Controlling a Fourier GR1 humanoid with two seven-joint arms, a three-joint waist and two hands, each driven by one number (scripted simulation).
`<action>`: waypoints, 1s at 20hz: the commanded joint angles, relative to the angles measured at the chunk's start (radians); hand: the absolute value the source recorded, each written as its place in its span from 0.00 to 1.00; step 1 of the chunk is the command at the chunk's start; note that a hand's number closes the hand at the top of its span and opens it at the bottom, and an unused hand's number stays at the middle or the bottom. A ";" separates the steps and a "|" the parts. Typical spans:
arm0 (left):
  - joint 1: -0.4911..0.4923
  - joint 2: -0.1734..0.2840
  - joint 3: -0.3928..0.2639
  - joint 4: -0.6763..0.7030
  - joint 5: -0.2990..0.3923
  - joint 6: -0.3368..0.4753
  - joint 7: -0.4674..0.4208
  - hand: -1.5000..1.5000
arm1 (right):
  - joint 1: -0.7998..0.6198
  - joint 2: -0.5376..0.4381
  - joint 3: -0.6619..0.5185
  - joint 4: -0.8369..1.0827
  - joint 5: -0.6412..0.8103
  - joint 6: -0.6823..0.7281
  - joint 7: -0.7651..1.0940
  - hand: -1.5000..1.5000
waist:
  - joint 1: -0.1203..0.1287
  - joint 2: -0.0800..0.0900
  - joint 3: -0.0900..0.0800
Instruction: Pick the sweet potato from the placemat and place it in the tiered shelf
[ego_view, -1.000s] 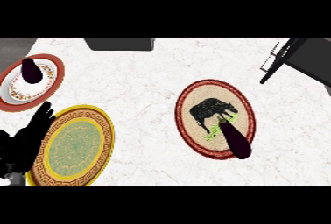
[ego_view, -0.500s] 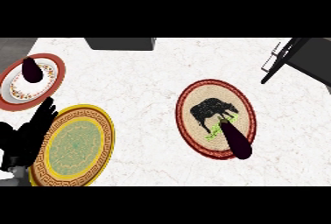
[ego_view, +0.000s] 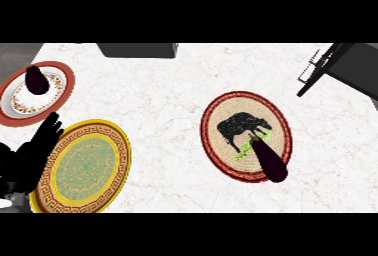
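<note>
White marble counter (ego_view: 170, 90), maybe dk floor beyond.

- Tabletop (ego_view: 162, 95) — white marble with faint grey veins, carrying everything here.
- Yellow plate (ego_view: 85, 167) at the lower left — gold rim with a dark key pattern and a green middle.
- Red-rimmed plate (ego_view: 18, 100) at the upper left, white inside with small speckles.
- A dark purple vegetable (ego_view: 35, 80) lies on the red-rimmed plate.
- Dark grey block (ego_view: 138, 50) at the top edge, cut off by the view.
</note>
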 joint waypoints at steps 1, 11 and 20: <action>-0.008 -0.027 -0.024 -0.024 -0.031 0.021 0.013 0.50 | -0.019 -0.012 -0.033 0.092 -0.040 -0.049 -0.093 0.00 | 0.001 0.005 0.004; 0.022 -0.011 0.019 0.003 -0.010 -0.018 -0.019 0.50 | -0.114 -0.058 -0.186 0.136 -0.236 0.021 -0.081 0.00 | -0.002 0.003 0.004; 0.026 -0.010 0.053 0.014 -0.002 -0.017 -0.023 0.50 | 0.010 -0.118 -0.325 -0.133 -0.439 0.112 -0.046 0.00 | -0.040 -0.010 0.003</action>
